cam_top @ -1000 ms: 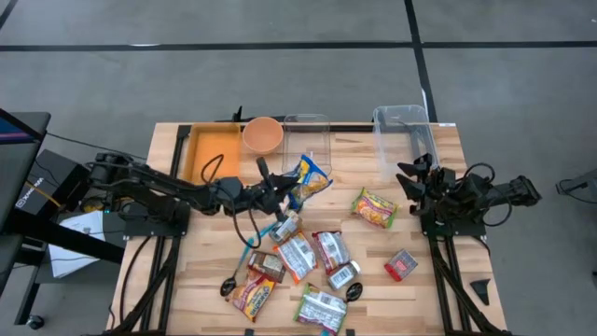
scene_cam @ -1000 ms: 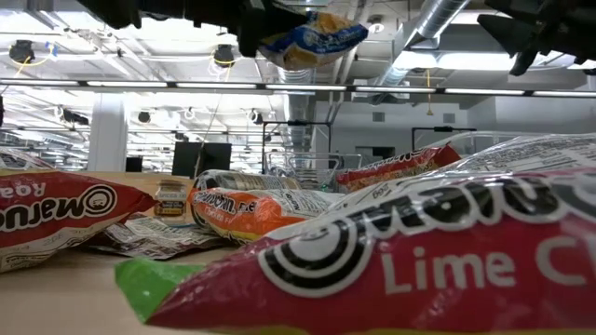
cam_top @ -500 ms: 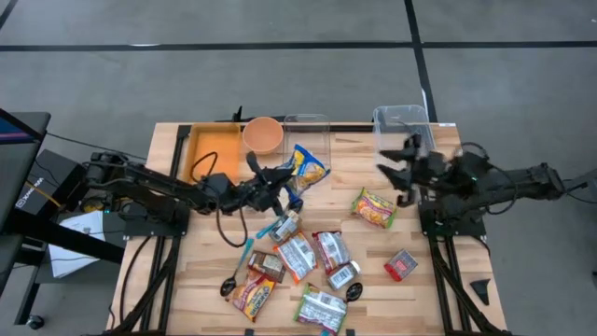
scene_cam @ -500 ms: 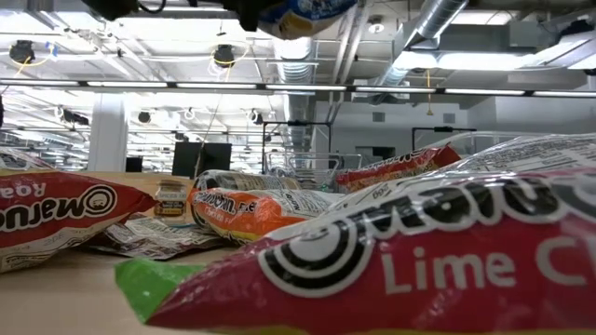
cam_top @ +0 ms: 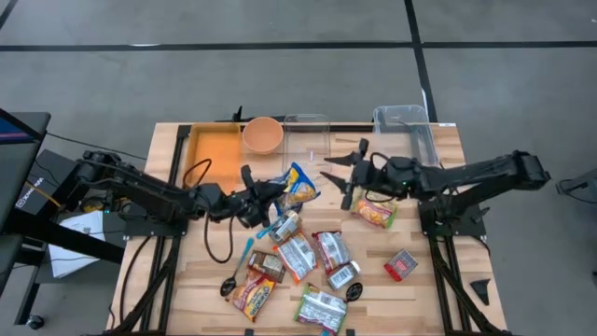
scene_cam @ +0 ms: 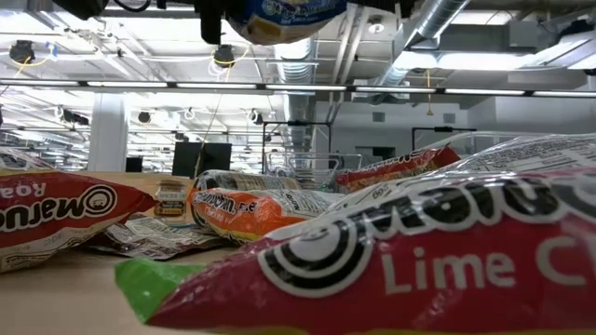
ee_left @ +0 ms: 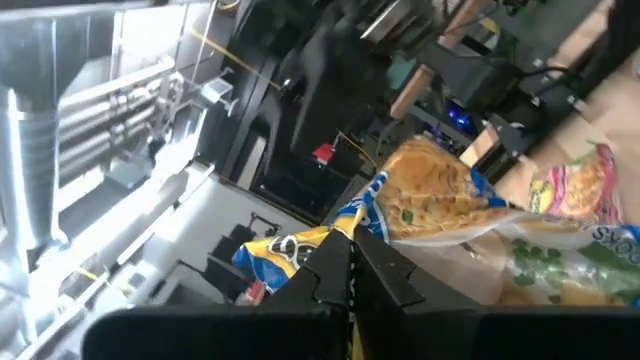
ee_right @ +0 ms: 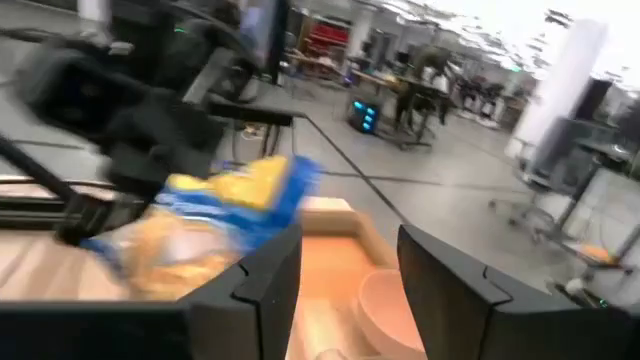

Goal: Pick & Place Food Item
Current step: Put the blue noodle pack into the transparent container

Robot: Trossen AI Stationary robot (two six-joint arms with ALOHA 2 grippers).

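A blue and yellow food packet (cam_top: 298,183) hangs in the air over the table's middle, and my left gripper (cam_top: 269,193) is shut on it. The same packet (ee_left: 440,190) shows in the left wrist view, and the packet (scene_cam: 279,13) sits at the top of the low view. My right gripper (cam_top: 340,174) stands open just to the packet's right, level, its fingers pointing at it with nothing between them. Through those fingers, in the right wrist view, I see my left gripper holding the packet (ee_right: 225,200). My left gripper pinches the packet's crimped end (ee_left: 352,222) between its two shut fingers. The fingers come about level from the table's left. The packet sticks out past the fingertips toward the right, lifted clear of the table.
Several noodle packets (cam_top: 298,254), small tins and a spoon lie on the table's near half. One packet (cam_top: 373,209) lies below my right gripper. An orange tray (cam_top: 213,149), a bowl (cam_top: 263,134) and two clear bins (cam_top: 403,131) stand along the far edge.
My right gripper has swung out from the table's right edge toward the middle, rising and turning level, and now faces the packet. My left gripper has drawn a little toward the table's left and rolled, keeping the packet lifted.
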